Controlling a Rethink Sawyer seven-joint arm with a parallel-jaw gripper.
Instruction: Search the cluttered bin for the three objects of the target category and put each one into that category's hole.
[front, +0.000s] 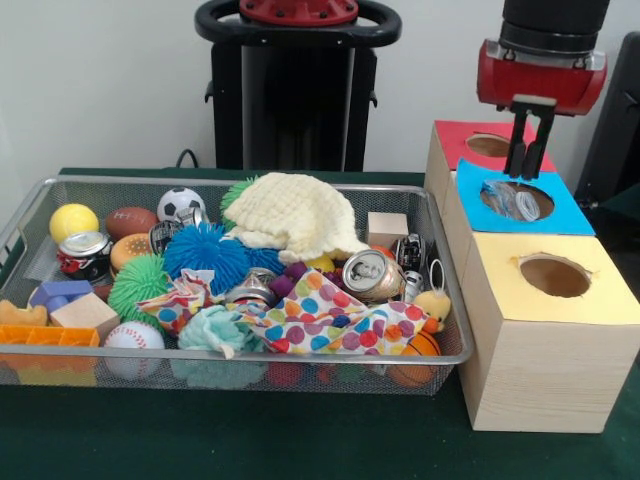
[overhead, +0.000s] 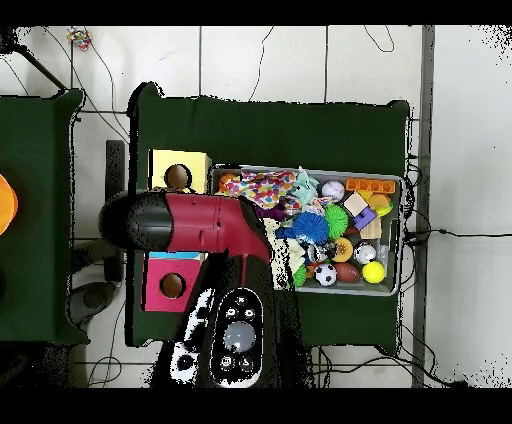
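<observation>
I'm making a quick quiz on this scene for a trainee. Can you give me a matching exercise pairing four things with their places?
Things:
1. gripper
2. yellow ball
3. knitted cream hat
4. yellow-topped box

Places:
A. far corner of the wire-mesh basket
B. nearest the front camera in the box row
C. above the blue-topped box's hole
D. on top of the basket's clutter

Pairs: 1-C, 2-A, 3-D, 4-B

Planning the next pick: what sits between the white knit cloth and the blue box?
In the front view, a wooden cube and crushed cans lie between the cloth and the blue box.
</observation>
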